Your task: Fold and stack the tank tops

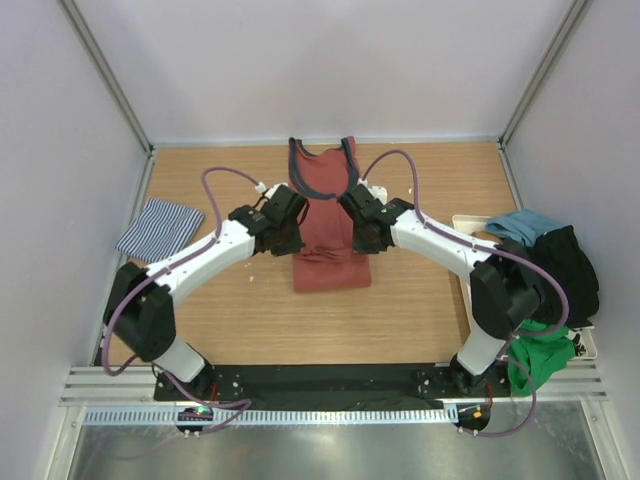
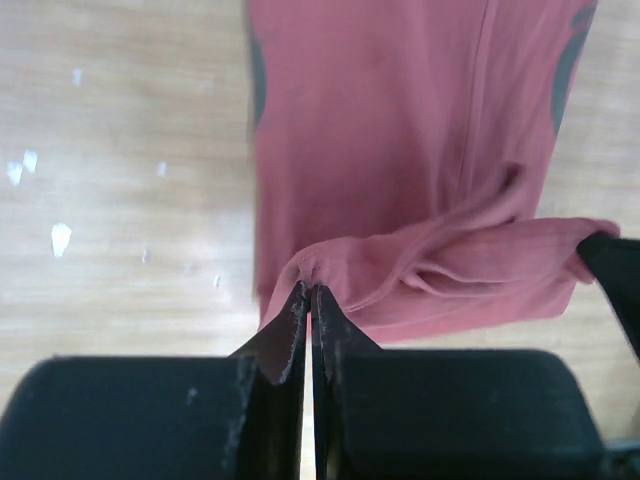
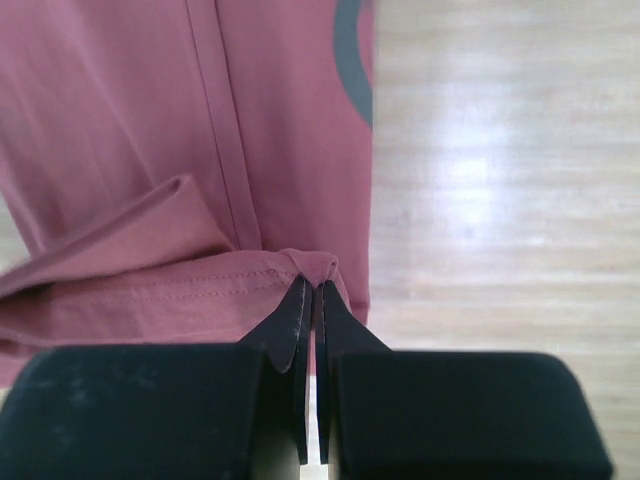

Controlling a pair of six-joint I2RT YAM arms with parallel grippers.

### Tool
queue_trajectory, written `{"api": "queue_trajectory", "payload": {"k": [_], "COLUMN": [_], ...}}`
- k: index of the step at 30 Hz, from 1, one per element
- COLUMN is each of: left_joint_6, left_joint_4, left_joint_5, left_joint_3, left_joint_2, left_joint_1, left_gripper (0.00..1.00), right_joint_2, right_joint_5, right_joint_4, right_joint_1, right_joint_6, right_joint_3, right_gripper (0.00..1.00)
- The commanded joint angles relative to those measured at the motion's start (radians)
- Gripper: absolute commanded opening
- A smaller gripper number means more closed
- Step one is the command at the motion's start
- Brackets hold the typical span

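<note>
Overhead, the rust-red tank top (image 1: 328, 265) lies at the middle of the wooden table (image 1: 420, 300), with its dark grey-blue straps toward the far edge. Any label at the neckline is too small to make out from above, and neither wrist view shows legible writing.

The left gripper (image 1: 299, 238) and the right gripper (image 1: 357, 236) meet the garment at its left and right edges.
- **Left wrist view:** the left gripper (image 2: 310, 290) is clenched on a bunched corner of red cloth. The fabric between its fingers is hidden by the black pads.
- **Right wrist view:** the right gripper (image 3: 312, 284) is pinched shut on a corner of the stitched hem (image 3: 190, 288). The hem is doubled over the body of the top.
- **Between the two grips:** the cloth sags in loose creases.
- **Frame edge:** a dark shape (image 2: 615, 275) at the right edge of the left wrist view touches the far corner of the fold. It is cut off by the frame.

The striped tank top (image 1: 160, 228), navy and white, rests folded near the table's left edge, well apart from the red one. Its trim cannot be made out at this size.

At the right edge sits a white tray (image 1: 466, 222), largely covered by a teal garment (image 1: 520, 225), a black garment (image 1: 565, 265) and a green garment (image 1: 540, 360). The kind of each cannot be told. The green one hangs over the table's near edge.

Small white flecks (image 2: 60, 238) mark the wood beside the red top.
</note>
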Motion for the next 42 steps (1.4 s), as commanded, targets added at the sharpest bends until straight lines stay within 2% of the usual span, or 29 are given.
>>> {"api": "queue_trajectory", "payload": {"k": [1, 10, 22, 42], "left_joint_6": [0.069, 0.08, 0.086, 0.11], "left_joint_4": [0.059, 0.083, 0.092, 0.109], "left_joint_5": [0.016, 0.061, 0.084, 0.121], "left_joint_3": [0.102, 0.216, 0.288, 0.382], "left_joint_2": [0.11, 0.187, 0.239, 0.373], "left_joint_1": [0.051, 0.094, 0.152, 0.206], "left_gripper": [0.0, 0.0, 0.0, 0.0], "right_joint_2": [0.063, 0.092, 0.14, 0.313], "right_joint_5": [-0.03, -0.088, -0.16, -0.18], "right_joint_4": [0.041, 0.042, 0.065, 0.057], "right_joint_1": [-0.057, -0.128, -0.2, -0.237], "right_joint_6": [-0.046, -0.054, -0.077, -0.123], "right_joint_3": [0.119, 0.203, 0.282, 0.443], "right_gripper": [0.01, 0.01, 0.01, 0.02]}}
